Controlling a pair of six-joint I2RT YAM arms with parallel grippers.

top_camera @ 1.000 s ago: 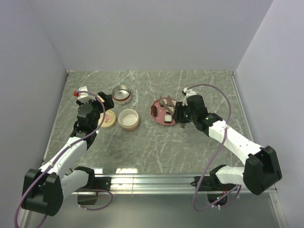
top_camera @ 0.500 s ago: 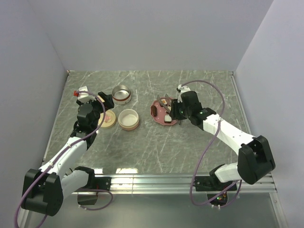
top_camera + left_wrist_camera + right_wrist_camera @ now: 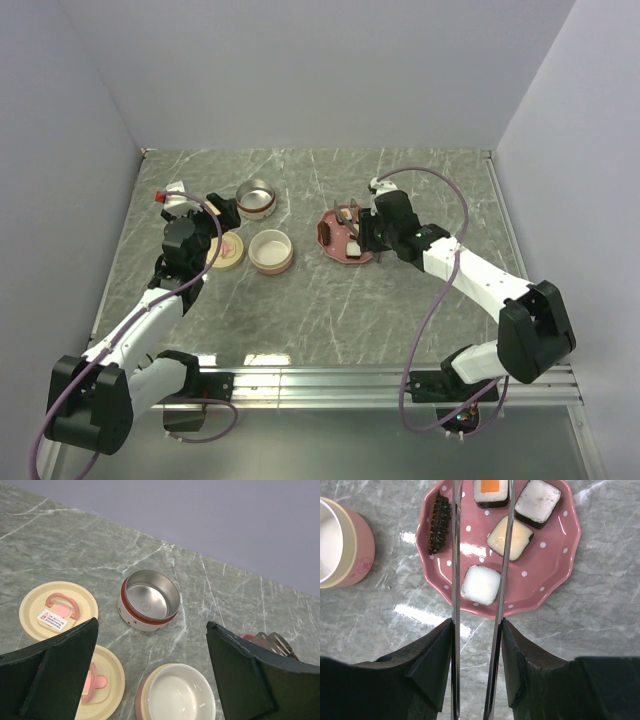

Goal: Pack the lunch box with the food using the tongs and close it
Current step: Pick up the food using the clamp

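My right gripper is shut on the tongs, one finger against the outside of each thin metal arm. The arms stand apart and reach out over the pink plate. On the plate lies the food: a white block between the tong arms, a cream block, a dark-edged white block, an orange-topped piece and a dark brown oblong. The lunch box's pink cream-lined bowl stands open left of the plate. My left gripper is held open and empty to the left of it.
A steel bowl with a red band stands behind the pink bowl. Two cream lids with pink handles lie to its left. Grey walls close the table at the back and both sides.
My right arm has swung in and shifted the gripper slightly left and back, bringing the tongs further over the plate. The left arm has not moved.
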